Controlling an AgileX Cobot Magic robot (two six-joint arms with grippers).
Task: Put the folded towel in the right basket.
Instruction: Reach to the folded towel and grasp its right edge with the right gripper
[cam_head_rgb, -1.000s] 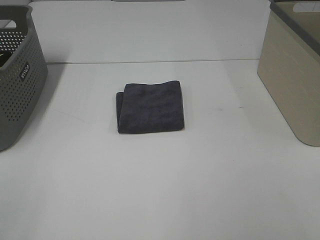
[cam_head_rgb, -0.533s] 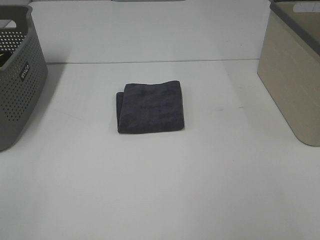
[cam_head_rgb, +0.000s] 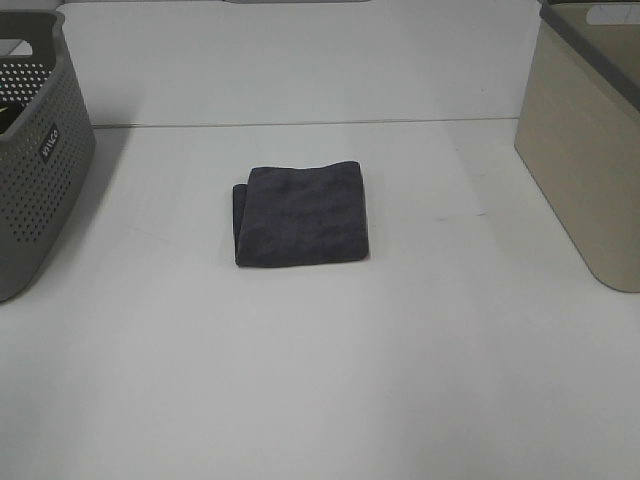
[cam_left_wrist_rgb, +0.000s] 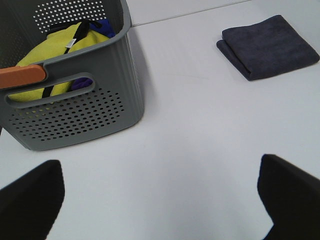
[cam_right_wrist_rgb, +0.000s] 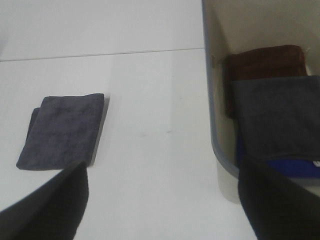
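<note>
The setting reads as a robotics test lab staged for laundry sorting. A plain white bench (cam_head_rgb: 320, 380) runs back to a seam, where it meets an equally plain white backdrop (cam_head_rgb: 300, 60). The things on it look like laid-out props. A grey perforated basket (cam_head_rgb: 40, 170) at the left edge holds a yellow fabric item (cam_left_wrist_rgb: 37, 57). A beige basket (cam_head_rgb: 585, 160) at the right has folded towels (cam_right_wrist_rgb: 275, 117) stacked inside. One dark folded towel (cam_head_rgb: 303, 215) lies squarely between the two baskets. The wrist views are framed by the left gripper's black fingers (cam_left_wrist_rgb: 30, 200) and the right gripper's black fingers (cam_right_wrist_rgb: 280, 205), marking a two-armed machine rig.
</note>
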